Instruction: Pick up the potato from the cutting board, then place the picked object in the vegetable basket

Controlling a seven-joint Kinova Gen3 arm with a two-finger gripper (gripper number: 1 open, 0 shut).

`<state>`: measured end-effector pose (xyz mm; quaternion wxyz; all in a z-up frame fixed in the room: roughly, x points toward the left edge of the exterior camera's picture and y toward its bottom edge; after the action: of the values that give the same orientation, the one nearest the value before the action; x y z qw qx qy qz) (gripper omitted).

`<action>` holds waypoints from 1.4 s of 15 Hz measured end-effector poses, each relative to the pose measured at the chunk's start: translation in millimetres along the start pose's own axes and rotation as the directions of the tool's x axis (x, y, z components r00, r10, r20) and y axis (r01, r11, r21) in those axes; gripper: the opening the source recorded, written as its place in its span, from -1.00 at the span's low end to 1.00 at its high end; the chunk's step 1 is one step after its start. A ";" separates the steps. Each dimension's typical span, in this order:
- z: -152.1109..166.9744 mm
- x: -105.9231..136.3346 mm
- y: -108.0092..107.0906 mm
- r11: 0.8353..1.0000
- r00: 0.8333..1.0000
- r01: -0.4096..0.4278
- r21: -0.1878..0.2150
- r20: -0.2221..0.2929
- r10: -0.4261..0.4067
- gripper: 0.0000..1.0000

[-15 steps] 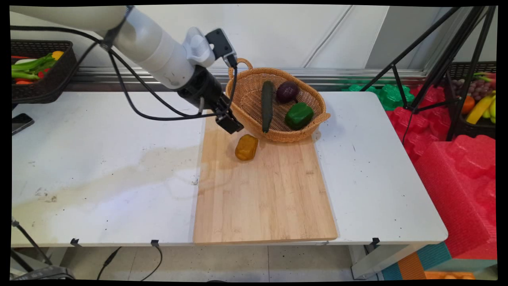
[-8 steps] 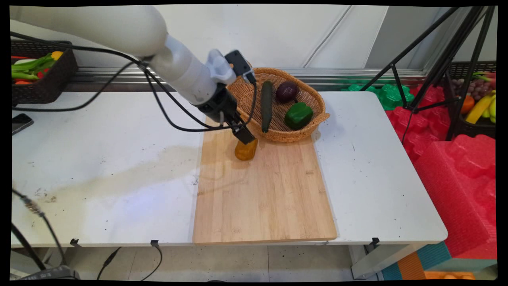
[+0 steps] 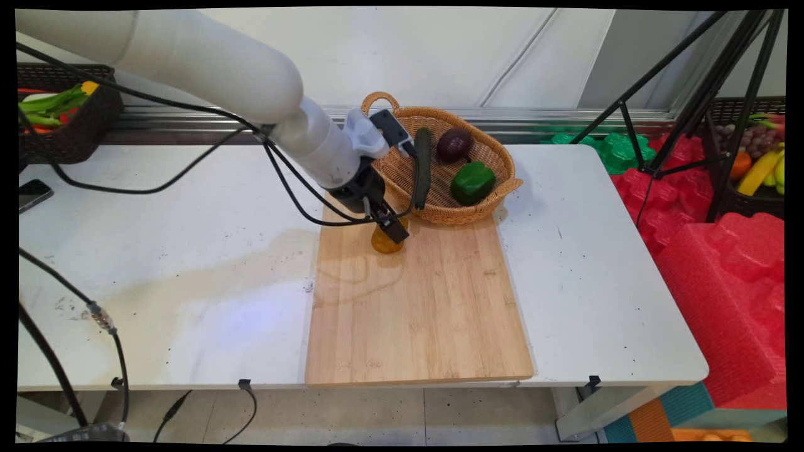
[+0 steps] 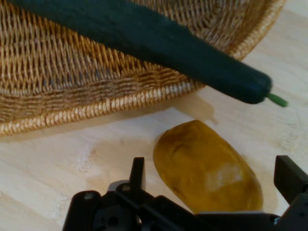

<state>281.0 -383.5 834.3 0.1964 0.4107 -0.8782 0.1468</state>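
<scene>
The white arm (image 3: pixel 207 63) reaches in from the upper left and slopes down to the right — its black cables (image 3: pixel 289 188) hang in loops beneath the wrist. The black two-finger gripper (image 4: pixel 214 180) points steeply down, fingers (image 4: pixel 137 174) spread wide apart — nothing clamped between them.
</scene>
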 end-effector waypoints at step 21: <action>-32.0 -33.3 2.6 0.997 0.998 0.069 0.039 -0.004 -0.068 -1.00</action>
<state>305.7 -346.4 846.7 0.1942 0.4442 -0.8603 0.1577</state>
